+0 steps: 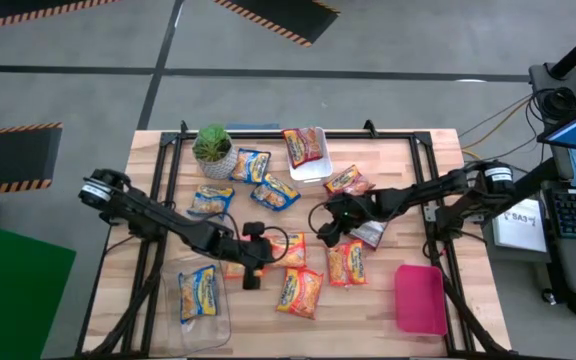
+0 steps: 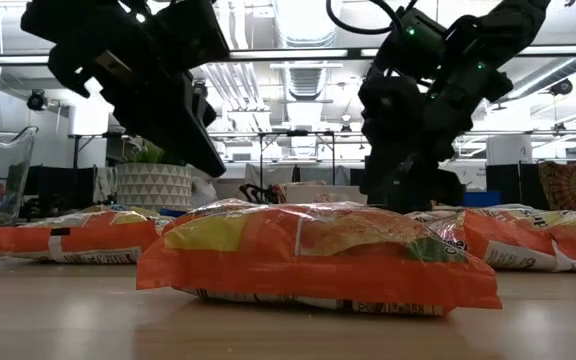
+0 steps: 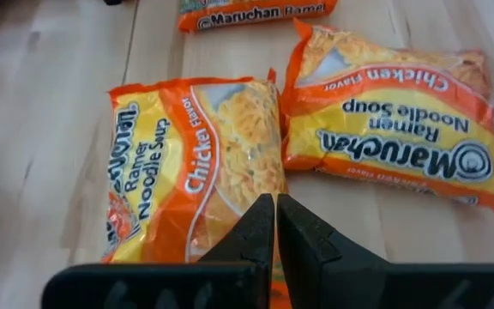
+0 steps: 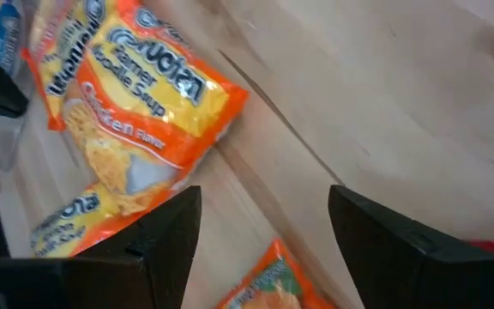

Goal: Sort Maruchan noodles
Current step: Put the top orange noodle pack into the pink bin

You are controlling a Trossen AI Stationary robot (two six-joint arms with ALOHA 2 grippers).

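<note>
Maruchan noodle packets lie scattered on the wooden table (image 1: 388, 150): blue ones (image 1: 273, 192) at the far left, red ones (image 1: 348, 180) at the back, orange ones (image 1: 298, 290) near the front middle. My left gripper (image 3: 275, 206) is shut and slants down over the edge of an orange chicken packet (image 3: 187, 163), with another orange packet (image 3: 393, 129) beside it. My right gripper (image 4: 264, 232) is open over bare wood at mid-table (image 1: 323, 222), slanting down, with an orange packet (image 4: 144, 94) just beyond its fingers. My left gripper's shut fingertips (image 3: 264, 215) stand over the long edge (image 3: 268, 172) of the orange chicken packet, which lies flat on the table. Whether they touch it I cannot tell.
A potted green plant (image 1: 213, 147) stands at the far left. A white tray (image 1: 318, 170) at the back holds a red packet (image 1: 303, 145). A clear container (image 1: 203, 325) at the front left holds a blue packet (image 1: 198, 290). A pink tray (image 1: 420, 298) lies at the front right.
</note>
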